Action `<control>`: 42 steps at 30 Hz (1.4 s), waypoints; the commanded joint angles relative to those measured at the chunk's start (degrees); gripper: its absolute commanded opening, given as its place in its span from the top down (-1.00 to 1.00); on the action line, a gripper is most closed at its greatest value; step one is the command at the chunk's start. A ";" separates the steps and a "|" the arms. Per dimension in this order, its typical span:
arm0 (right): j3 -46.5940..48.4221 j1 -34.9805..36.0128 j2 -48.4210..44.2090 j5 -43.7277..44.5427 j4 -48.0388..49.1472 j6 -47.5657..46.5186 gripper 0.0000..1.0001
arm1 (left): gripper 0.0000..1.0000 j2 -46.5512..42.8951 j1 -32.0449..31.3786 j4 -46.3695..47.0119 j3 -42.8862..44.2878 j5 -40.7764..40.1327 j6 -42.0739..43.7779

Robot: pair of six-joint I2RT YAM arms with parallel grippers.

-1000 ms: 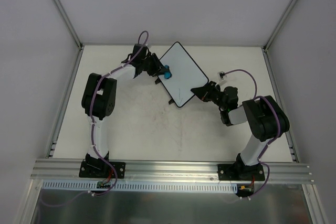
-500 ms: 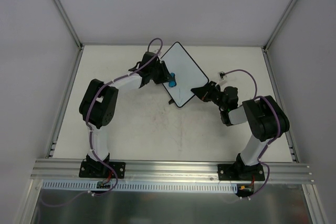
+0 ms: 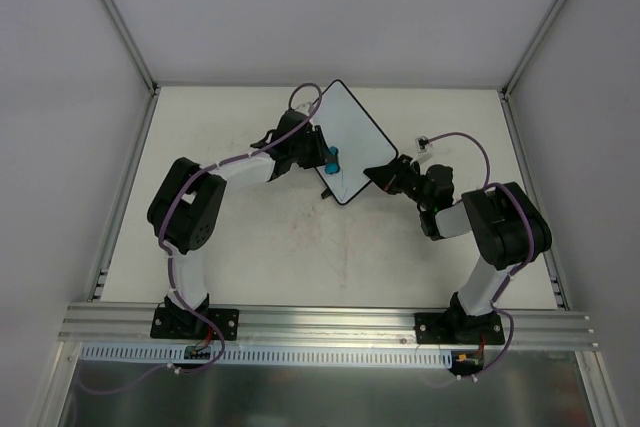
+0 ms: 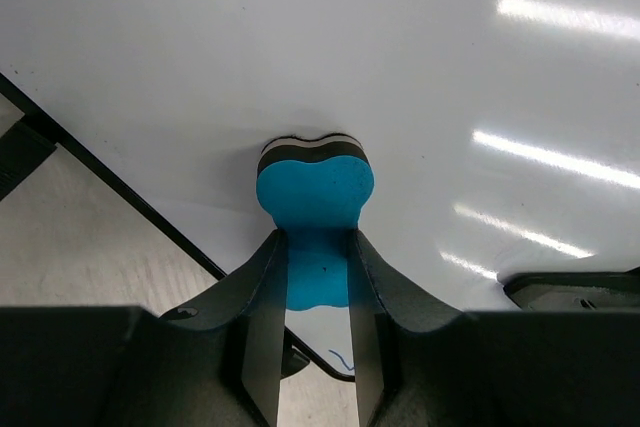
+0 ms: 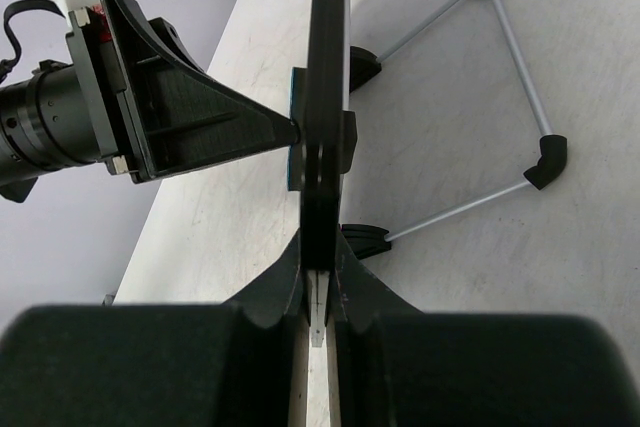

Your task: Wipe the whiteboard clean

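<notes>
While upright, whiteboard [image 3: 352, 142] within right gripper [image 5: 318, 252]

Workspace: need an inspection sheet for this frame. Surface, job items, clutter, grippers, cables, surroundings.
Surface: pale table, faint scuff marks.
Job's things: whiteboard with a wire stand behind it; face looks mostly clean, with a small blue mark near the lower corner. Blue eraser pressed against the face.
Clutter: nothing seen.
Grippers: left gripper shut on the eraser; right gripper shut on the whiteboard's edge.
Cables: purple cables along both arms, looping near the wrists.
Surroundings: white walls, metal frame posts, rail at the near edge.
</notes>
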 commanded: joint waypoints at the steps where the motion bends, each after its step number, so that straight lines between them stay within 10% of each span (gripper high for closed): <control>1: 2.07 1.22 -2.05 -3.87 6.20 -2.00 1.00 | 1.00 0.93 -4.70 -1.40 -2.48 0.57 1.62; 42: 2.33 1.13 -1.43 -3.70 6.20 -1.65 1.00 | 1.00 -1.27 -16.04 -4.73 -13.38 -14.98 9.88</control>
